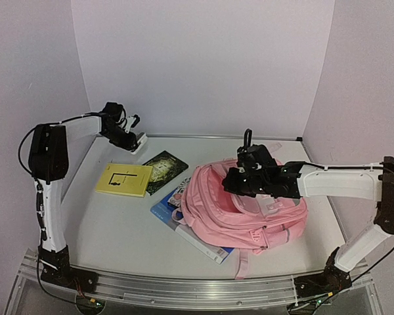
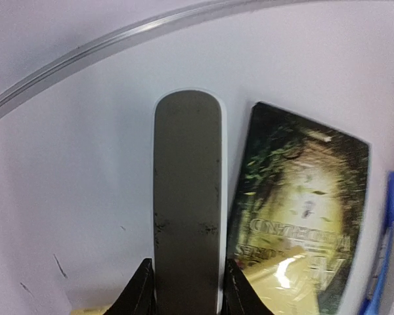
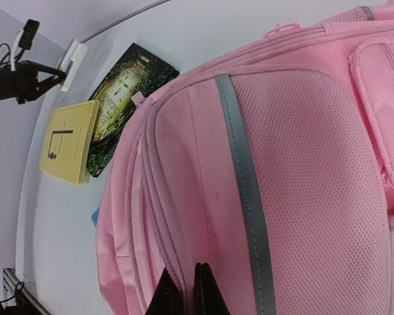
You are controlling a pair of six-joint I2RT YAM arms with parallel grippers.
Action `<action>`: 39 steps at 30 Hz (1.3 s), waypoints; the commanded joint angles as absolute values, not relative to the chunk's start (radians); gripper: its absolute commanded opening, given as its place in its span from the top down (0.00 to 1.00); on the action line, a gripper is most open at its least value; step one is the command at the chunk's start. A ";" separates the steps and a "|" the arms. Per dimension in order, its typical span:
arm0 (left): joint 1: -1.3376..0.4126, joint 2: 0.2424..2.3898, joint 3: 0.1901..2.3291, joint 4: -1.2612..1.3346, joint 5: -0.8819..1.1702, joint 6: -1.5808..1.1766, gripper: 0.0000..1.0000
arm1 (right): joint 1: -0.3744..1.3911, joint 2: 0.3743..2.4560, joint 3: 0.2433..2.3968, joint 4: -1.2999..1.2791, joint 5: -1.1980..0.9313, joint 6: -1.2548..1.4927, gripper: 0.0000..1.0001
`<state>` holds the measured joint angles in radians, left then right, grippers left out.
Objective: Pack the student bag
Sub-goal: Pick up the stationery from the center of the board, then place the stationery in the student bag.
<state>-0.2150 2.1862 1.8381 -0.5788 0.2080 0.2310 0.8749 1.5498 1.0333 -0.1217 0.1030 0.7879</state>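
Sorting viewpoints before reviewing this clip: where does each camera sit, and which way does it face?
Top external: high behind the arm bases, facing down over the table toward the back wall; both arms show.
Left wrist: on the left arm, looking past the left gripper at its flat grey piece and the dark green book.
Right wrist: on the right arm, looking down onto the student bag; the shut right gripper shows.
Shared: all three show the dark green book.

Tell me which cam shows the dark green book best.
Left wrist: the dark green book fills the right half, cover lettering visible, lower edge cropped. Top external shows it small, beside the yellow book. Right wrist shows it small too, between yellow book and student bag.
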 commanded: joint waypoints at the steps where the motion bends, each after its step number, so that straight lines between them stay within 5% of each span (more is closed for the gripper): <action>1: -0.225 1.920 1.671 -0.384 0.434 -0.063 0.95 | 0.878 1.463 1.039 -0.055 0.122 0.809 1.00; 12: -0.484 1.664 1.304 -0.153 0.639 -0.436 0.95 | 0.878 1.487 1.070 -0.045 0.129 0.785 1.00; 24: -0.735 1.618 1.069 0.159 0.708 -0.842 0.94 | 0.877 1.479 1.072 -0.038 0.148 0.772 1.00; 39: -0.834 1.778 1.121 0.244 0.681 -1.009 0.93 | 0.877 1.461 1.073 -0.032 0.148 0.765 1.00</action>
